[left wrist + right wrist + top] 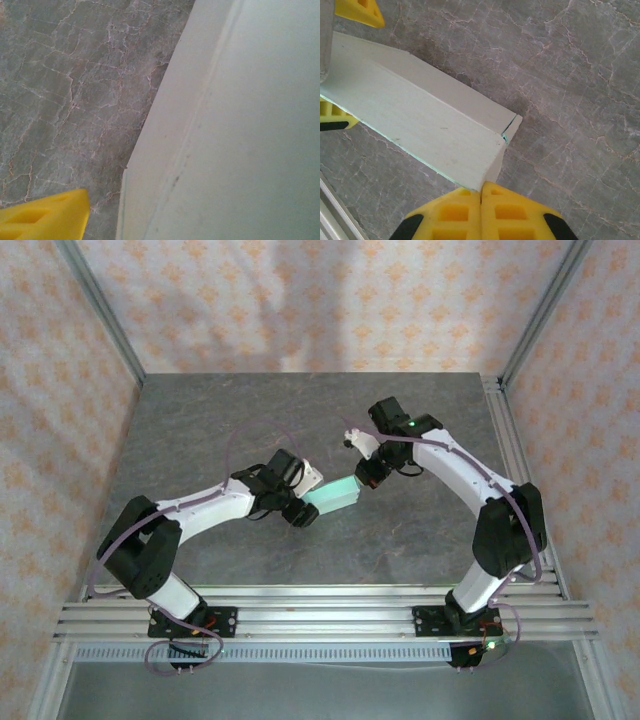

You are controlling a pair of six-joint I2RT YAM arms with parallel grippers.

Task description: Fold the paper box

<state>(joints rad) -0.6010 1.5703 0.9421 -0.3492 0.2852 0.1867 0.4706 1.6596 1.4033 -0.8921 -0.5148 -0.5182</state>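
Top view: the box (338,497) sits mid-scene, left gripper (305,508) at its left end, right gripper (367,476) at its right. Left wrist: one finger (50,220) beside the card; grip cannot be told. Right wrist: the right gripper (481,194) is clamped on a corner, a thin hold likely to slip or crease.
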